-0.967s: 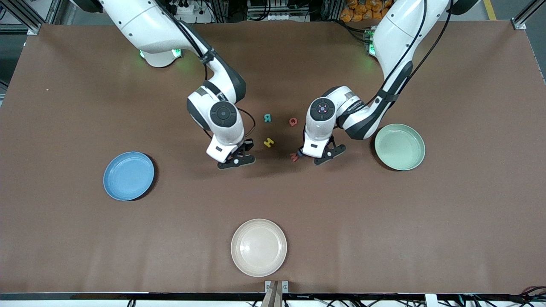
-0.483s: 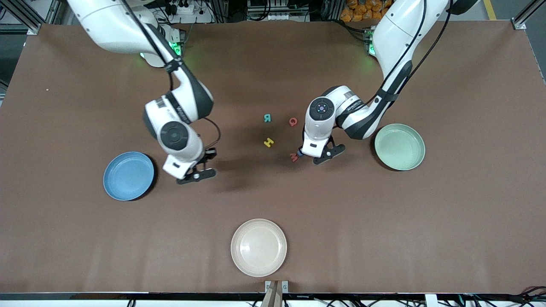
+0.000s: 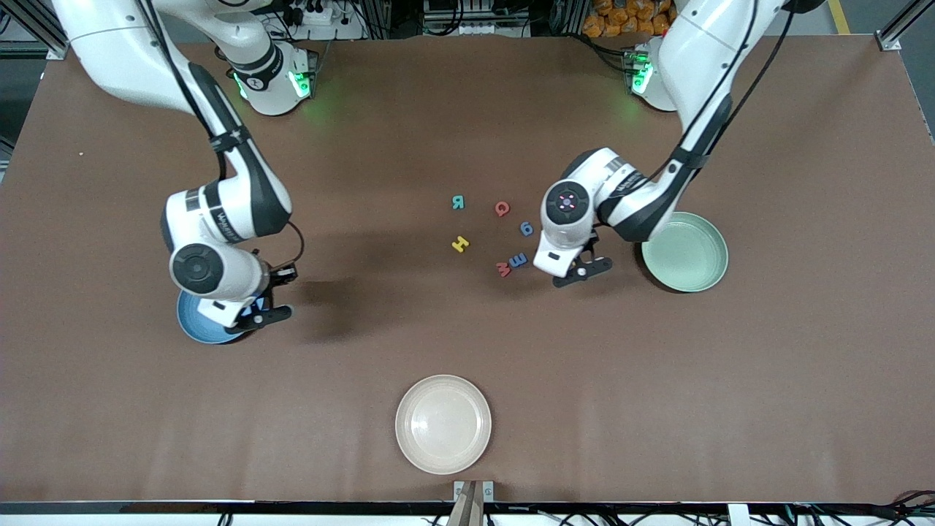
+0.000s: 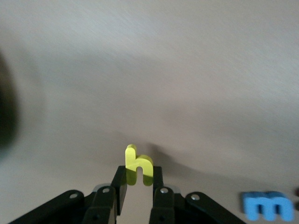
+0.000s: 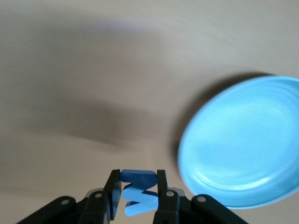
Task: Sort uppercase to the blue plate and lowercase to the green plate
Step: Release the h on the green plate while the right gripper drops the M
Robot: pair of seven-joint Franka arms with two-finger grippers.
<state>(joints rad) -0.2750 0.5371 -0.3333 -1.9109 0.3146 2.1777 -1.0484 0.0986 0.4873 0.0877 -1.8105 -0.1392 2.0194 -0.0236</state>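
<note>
Mostly, the blue plate [image 3: 191, 324] is lying hidden under the right arm, whose right gripper [image 5: 138, 193] is hanging by its rim, pinching the blue W [image 5: 136, 192]. Toward the green plate [image 3: 687, 252], the left gripper [image 4: 138, 186] is hovering just beside it, clamping the yellow h [image 4: 138, 164].

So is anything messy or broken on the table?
Nothing stands out. The left gripper holds a yellow h, the right gripper a blue W by the blue plate.
</note>
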